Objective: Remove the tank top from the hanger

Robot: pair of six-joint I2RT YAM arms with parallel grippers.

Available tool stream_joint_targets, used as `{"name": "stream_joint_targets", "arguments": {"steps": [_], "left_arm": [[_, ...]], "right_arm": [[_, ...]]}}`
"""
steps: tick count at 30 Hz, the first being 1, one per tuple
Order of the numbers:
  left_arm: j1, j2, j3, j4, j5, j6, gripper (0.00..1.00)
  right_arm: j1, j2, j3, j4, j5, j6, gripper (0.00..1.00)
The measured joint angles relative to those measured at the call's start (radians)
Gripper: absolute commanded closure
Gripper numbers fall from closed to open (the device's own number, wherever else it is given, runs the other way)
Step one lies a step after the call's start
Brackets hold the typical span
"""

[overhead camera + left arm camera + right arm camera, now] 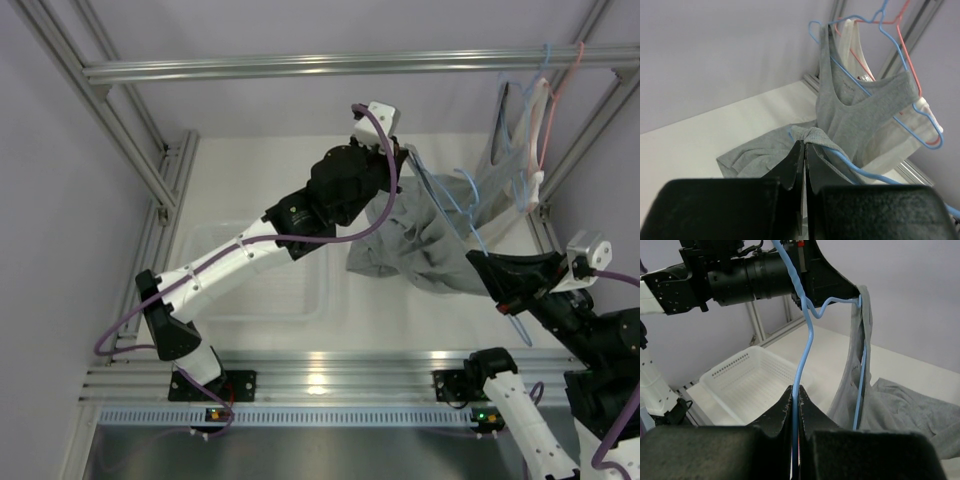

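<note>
A grey tank top (425, 250) hangs by one strap from a blue wire hanger (447, 207), its body slumped on the white table. My left gripper (402, 158) is shut on the strap (813, 134) at the hanger's raised end, where the blue wire (865, 172) passes under the cloth. My right gripper (478, 262) is shut on the hanger's wire (807, 340) near the hook. In the right wrist view the tank top (900, 405) drapes down from the left gripper (852, 290).
A white perforated basket (250, 272) sits on the table left of the garment, also in the right wrist view (750, 380). At the back right corner, a grey tank top (860, 100) on a blue hanger and a white one on a pink hanger (907, 60) hang from the frame rail (350, 65).
</note>
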Motion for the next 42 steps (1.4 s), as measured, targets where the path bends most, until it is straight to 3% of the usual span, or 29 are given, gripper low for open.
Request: {"name": "stream_joint_targets", "arguments": {"steps": [11, 19, 26, 33, 42], "left_arm": [[0.002, 0.0, 0.028, -0.007, -0.133, 0.009, 1.0], [0.013, 0.0, 0.028, -0.037, -0.1, -0.025, 1.0], [0.02, -0.002, -0.002, -0.028, 0.212, -0.149, 1.0], [0.018, -0.029, -0.166, -0.007, 0.515, -0.288, 1.0], [0.014, -0.179, -0.356, 0.017, 0.666, -0.391, 1.0]], "right_arm": [[0.0, -0.013, 0.0, -0.024, -0.06, -0.025, 1.0], [0.0, -0.105, -0.062, 0.002, -0.07, -0.024, 1.0], [0.0, -0.108, -0.178, 0.2, -0.06, 0.04, 1.0], [0.0, -0.05, -0.328, 0.473, 0.0, 0.152, 1.0], [0.0, 0.136, -0.41, 0.828, 0.031, 0.244, 1.0]]}}
